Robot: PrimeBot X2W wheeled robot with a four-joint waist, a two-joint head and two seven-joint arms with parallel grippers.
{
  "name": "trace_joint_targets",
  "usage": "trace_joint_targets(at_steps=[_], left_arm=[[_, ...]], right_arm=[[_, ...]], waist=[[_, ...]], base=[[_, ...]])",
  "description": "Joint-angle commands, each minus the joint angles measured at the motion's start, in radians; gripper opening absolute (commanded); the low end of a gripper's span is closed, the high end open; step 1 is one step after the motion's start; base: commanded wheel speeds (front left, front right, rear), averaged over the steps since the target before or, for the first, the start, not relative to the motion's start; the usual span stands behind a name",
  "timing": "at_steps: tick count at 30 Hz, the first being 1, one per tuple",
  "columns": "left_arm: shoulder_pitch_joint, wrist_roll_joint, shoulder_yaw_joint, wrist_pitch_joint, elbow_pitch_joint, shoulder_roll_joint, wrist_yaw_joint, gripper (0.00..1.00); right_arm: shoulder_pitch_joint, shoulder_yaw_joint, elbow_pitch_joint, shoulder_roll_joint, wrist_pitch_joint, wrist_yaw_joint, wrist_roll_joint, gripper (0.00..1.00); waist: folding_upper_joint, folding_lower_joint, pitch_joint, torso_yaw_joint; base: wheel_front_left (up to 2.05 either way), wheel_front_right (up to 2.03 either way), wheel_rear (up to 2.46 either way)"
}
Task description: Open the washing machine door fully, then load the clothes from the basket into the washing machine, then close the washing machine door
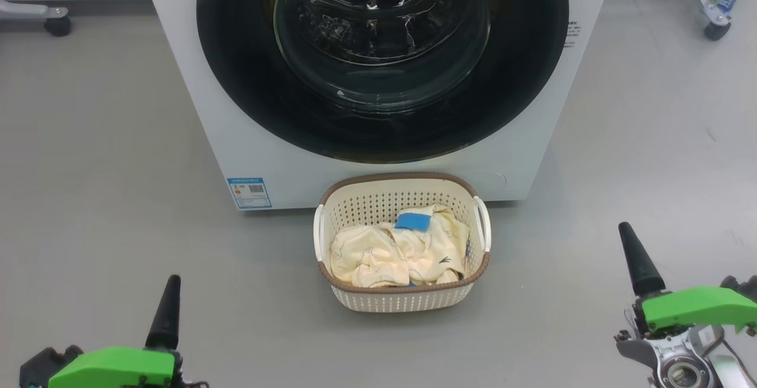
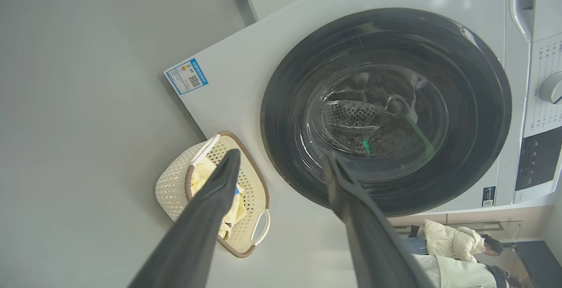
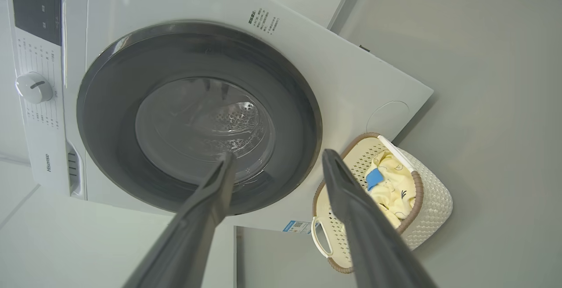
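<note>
The white washing machine (image 1: 195, 98) stands straight ahead, and its round door (image 1: 248, 74) with the black ring lies flush against its front. On the floor before it sits the cream basket (image 1: 402, 302), holding cream-yellow clothes (image 1: 390, 252) with a blue patch. At the lower left one dark finger (image 1: 165, 311) of my left gripper points up; one finger (image 1: 639, 261) of my right gripper does the same at the lower right. Both are well short of the basket. The left gripper (image 2: 282, 154) is open and empty. The right gripper (image 3: 277, 154) is open and empty too.
Grey floor surrounds the machine and basket. A caster (image 1: 57, 25) on a frame sits at the far left back, and a wheeled stand (image 1: 715, 27) at the far right back. Two people in pale coats (image 2: 452, 242) show beyond the machine in the left wrist view.
</note>
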State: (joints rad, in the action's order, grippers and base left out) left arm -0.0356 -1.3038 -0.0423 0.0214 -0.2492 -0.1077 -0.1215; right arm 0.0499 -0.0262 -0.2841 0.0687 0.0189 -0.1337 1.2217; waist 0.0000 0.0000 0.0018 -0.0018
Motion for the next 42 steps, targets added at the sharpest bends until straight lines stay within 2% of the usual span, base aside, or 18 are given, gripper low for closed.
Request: trace_joint_targets(at_steps=[1, 23, 42], left_arm=[[-0.053, 0.029, 0.008, 0.015, 0.042, -0.027, -0.004, 1.0], [-0.064, 0.248, -0.02, 0.08, 0.06, -0.069, -0.006, 1.0], [-0.072, 0.543, -0.026, 0.135, 0.064, -0.097, -0.007, 1.0]], right_arm=[[0.063, 0.013, 0.041, 0.028, 0.016, 0.001, -0.037, 1.0], [0.093, 0.065, 0.049, 0.054, 0.081, 0.002, -0.326, 1.0], [0.117, 0.09, 0.044, 0.065, 0.115, 0.002, -0.561, 1.0]], waist=[[0.0, 0.0, 0.0, 0.0], [0.0, 0.0, 0.001, -0.002], [0.0, 0.0, 0.002, -0.003]], base=[[0.0, 0.0, 0.0], [0.0, 0.0, 0.0], [0.0, 0.0, 0.0]])
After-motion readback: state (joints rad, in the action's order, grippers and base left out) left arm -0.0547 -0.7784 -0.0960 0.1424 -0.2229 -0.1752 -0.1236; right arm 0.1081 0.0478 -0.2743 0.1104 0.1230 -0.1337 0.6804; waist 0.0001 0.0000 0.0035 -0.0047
